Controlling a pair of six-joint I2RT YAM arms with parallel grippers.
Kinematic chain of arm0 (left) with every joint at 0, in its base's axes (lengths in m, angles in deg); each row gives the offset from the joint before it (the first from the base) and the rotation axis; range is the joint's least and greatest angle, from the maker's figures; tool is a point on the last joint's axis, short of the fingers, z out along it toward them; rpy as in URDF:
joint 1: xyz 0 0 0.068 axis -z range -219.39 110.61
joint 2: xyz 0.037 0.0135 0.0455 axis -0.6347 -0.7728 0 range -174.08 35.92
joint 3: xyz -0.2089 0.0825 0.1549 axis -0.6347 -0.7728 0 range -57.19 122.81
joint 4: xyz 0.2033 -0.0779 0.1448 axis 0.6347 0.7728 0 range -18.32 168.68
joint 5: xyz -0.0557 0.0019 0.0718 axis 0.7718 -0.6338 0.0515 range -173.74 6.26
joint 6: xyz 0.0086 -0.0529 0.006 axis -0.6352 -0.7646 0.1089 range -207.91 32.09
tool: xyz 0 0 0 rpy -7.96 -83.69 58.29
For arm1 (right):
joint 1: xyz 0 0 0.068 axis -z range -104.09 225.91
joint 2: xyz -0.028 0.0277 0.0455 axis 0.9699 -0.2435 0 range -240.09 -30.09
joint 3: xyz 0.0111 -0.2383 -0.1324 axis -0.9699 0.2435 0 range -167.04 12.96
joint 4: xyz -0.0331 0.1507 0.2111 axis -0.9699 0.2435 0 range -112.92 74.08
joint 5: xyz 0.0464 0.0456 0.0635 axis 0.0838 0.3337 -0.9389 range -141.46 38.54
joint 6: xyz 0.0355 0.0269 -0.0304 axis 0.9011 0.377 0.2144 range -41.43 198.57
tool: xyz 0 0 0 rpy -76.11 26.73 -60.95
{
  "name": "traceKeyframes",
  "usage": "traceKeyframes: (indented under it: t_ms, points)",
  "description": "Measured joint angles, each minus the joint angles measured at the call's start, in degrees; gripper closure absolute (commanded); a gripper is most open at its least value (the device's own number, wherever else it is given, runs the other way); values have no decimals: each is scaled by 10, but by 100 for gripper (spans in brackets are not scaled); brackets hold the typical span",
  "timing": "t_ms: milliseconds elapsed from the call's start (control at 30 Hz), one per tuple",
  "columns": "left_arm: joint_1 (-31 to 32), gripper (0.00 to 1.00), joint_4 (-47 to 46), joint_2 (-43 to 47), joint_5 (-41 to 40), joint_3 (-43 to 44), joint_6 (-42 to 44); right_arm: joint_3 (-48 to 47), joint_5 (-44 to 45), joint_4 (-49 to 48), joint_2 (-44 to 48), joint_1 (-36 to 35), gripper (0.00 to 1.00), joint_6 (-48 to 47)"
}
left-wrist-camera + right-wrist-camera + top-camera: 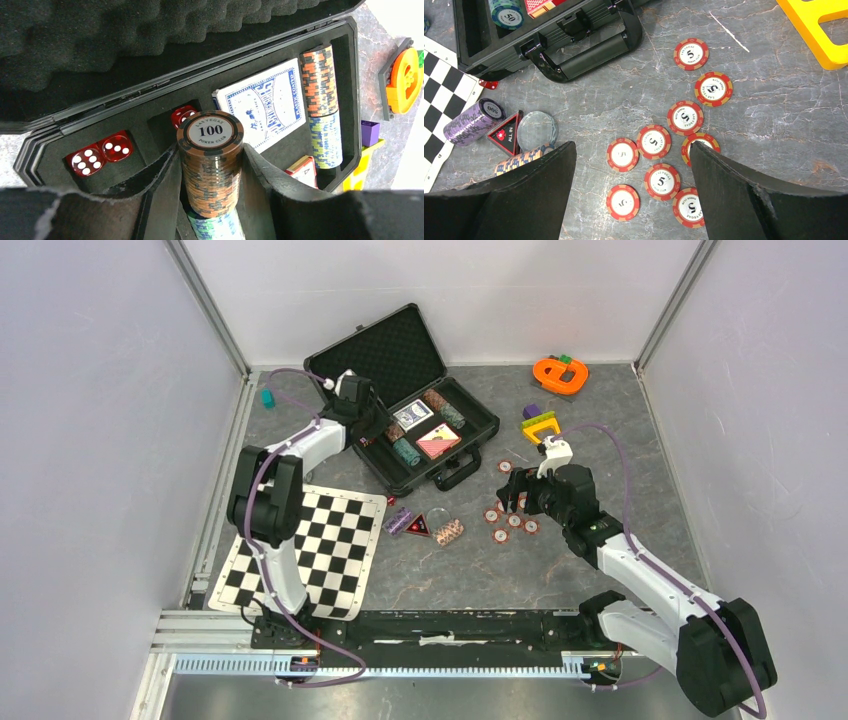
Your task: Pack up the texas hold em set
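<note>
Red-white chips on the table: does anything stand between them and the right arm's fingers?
Nothing visible. The open right fingers hang directly over the loose red-white chips, with only bare table around them.

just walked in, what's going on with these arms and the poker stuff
The left gripper grips a stack of brown 100 chips at the open black case, near dice and card decks. The right gripper hangs open over loose red 5 chips on the table. A purple chip stack and all-in marker lie outside.
</note>
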Motion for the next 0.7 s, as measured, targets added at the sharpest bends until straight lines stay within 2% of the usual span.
traceKeyframes:
  t_ms: [267, 700]
  points:
    - [1, 98, 31, -19, 25, 13, -2, 0, 0, 0, -2, 0, 11, 0]
    - [34, 98, 29, 5, -7, -17, -32, 0, 0, 0, -2, 0, 11, 0]
